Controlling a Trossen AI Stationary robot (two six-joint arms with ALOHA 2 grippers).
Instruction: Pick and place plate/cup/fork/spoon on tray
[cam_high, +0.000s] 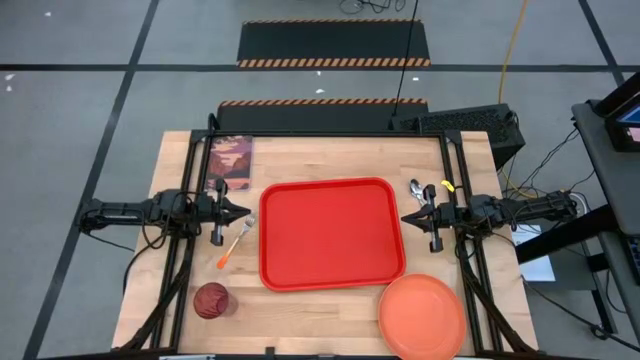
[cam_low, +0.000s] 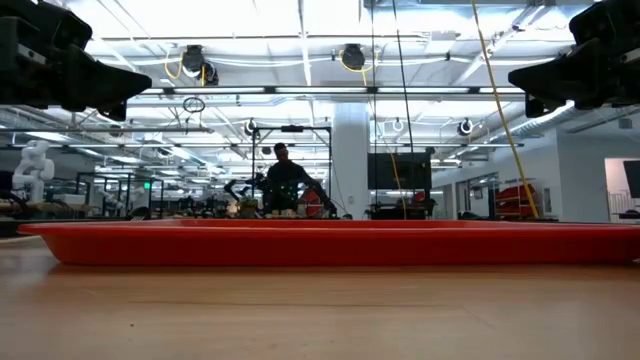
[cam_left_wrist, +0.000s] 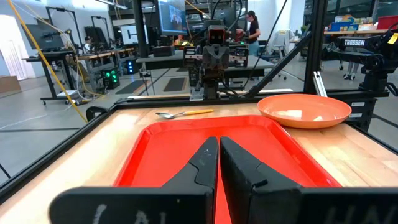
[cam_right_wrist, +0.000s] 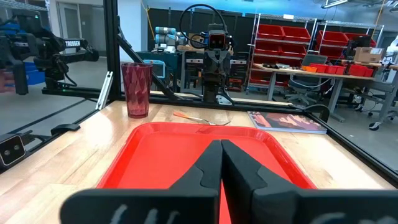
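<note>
The tray (cam_high: 332, 233) lies bare at the centre of the tabletop (cam_high: 300, 160); I take it as my landmark, and nothing has been placed on it yet. The plate (cam_high: 422, 316) rests on the tabletop off the tray's near right corner, just beside the rim. The cup (cam_high: 211, 300) stands upright off the near left corner. The fork (cam_high: 237, 241) lies just beside the tray's left rim, tines toward the tray. The spoon (cam_high: 420, 190) lies just off the far right corner.

I judge all four items light. The plate looks stiff, smooth plastic, and I would pinch it at its raised lip. The cup's thin wall may flex and slip, so I would grip it mid-height across the wall. The fork and spoon lie flat and low, so I would take each by its thin handle.

The left end effector (cam_high: 243, 212) hovers at the tray's left edge, fingers pressed together, carrying nothing. The right end effector (cam_high: 407, 216) hovers at the tray's right edge, likewise closed and empty.

A booklet (cam_high: 229, 160) lies beyond the tray's far left corner.
</note>
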